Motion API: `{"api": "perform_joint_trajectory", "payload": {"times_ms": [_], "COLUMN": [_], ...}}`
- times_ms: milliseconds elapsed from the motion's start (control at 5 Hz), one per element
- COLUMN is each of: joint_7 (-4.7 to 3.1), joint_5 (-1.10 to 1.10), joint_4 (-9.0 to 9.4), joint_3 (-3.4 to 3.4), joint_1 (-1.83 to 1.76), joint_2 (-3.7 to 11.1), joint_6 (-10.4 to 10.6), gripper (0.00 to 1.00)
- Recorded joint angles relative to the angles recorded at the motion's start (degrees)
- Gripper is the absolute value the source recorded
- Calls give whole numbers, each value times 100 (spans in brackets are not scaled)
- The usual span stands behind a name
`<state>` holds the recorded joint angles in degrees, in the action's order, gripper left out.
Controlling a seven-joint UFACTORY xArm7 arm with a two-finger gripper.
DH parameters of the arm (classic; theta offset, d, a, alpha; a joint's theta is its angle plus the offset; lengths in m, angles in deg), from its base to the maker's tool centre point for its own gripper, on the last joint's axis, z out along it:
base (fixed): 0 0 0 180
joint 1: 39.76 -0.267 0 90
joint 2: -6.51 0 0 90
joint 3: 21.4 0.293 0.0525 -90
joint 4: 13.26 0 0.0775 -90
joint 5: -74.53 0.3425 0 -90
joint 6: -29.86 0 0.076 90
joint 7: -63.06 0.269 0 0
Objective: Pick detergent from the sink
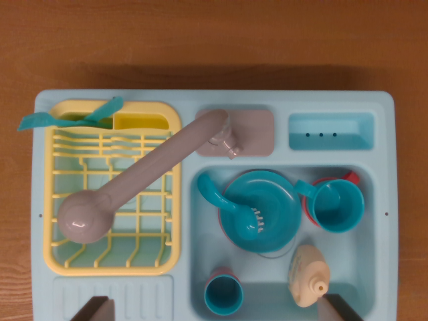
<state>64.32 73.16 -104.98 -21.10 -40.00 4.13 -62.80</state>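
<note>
A pale blue plastic toy sink unit (384, 134) sits on a warm brown wooden table (200, 33) with fine grain. A yellow plastic dish rack (172, 200) holds teal plastic cutlery (67, 117). The swivelling faucet (134, 180) and its base plate are greyish mauve. A teal round plate (277, 214) carries a teal dish brush. The teal mug (334, 206) rests on something red. A small teal cup (223, 294) has a pinkish rim edge. The detergent bottle (307, 271) is cream-coloured.
</note>
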Motion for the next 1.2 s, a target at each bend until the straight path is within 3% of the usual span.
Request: {"api": "perform_joint_trajectory", "payload": {"times_ms": [1200], "joint_7": [-20], "joint_5": [10], "joint_4": [132], "joint_3": [-27], "joint_1": [21], "joint_2": [25], "joint_6": [135], "gripper": [0]}}
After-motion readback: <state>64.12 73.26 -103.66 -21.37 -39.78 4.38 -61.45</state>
